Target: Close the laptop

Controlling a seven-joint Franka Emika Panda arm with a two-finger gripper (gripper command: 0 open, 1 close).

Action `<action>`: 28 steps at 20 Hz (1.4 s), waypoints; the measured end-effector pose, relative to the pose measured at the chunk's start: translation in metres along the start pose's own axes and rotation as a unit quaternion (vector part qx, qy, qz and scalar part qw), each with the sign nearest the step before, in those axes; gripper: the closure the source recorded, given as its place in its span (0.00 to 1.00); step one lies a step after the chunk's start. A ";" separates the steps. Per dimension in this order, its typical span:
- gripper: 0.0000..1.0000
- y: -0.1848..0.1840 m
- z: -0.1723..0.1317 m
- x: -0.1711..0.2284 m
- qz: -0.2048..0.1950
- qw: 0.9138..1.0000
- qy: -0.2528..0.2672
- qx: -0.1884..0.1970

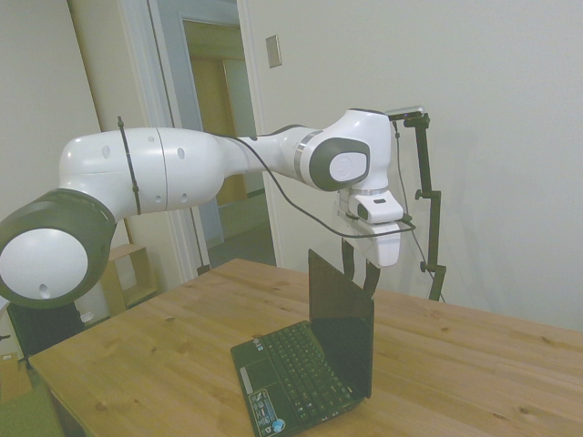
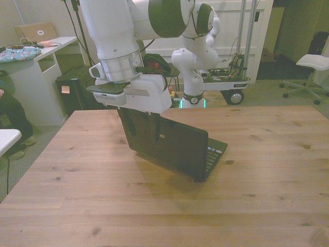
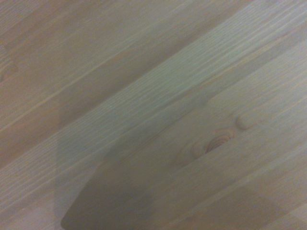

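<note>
Laptop (image 2: 172, 144): open, lid near upright, on the table (image 2: 257, 206) toward the far edge, middle-left in the front view.
Gripper (image 1: 359, 270): just behind the lid's top edge; fingers spread apart, holding nothing.
Contact: cannot tell whether a finger touches the lid.
Wrist view: bare wood and shadow only.
Risk: a push low on the lid could skid the laptop rather than fold it.
Risk: a finger slipping over the top edge would lose the push.
Risk: a fast close could slam the lid.

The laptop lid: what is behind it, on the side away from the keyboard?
Behind the laptop lid hangs the gripper, fingers open and pointing down, over bare table. Whether they touch the lid cannot be told.
</note>
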State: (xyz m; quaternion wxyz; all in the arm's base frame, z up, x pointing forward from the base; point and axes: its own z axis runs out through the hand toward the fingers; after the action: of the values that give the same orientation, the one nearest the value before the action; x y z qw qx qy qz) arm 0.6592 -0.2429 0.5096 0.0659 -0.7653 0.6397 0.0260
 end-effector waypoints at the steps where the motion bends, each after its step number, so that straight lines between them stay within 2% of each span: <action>1: 1.00 0.001 -0.001 0.000 0.000 1.000 0.000 0.000; 7: 1.00 0.008 -0.007 0.001 0.004 1.000 -0.001 0.002; 14: 1.00 0.017 0.002 0.014 0.016 1.000 -0.006 -0.006; 28: 1.00 0.008 -0.005 -0.027 0.001 1.000 -0.013 -0.016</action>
State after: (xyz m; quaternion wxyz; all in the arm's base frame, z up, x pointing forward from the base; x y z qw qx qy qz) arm 0.6462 -0.2185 0.5177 0.0619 -0.7650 0.6393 0.0463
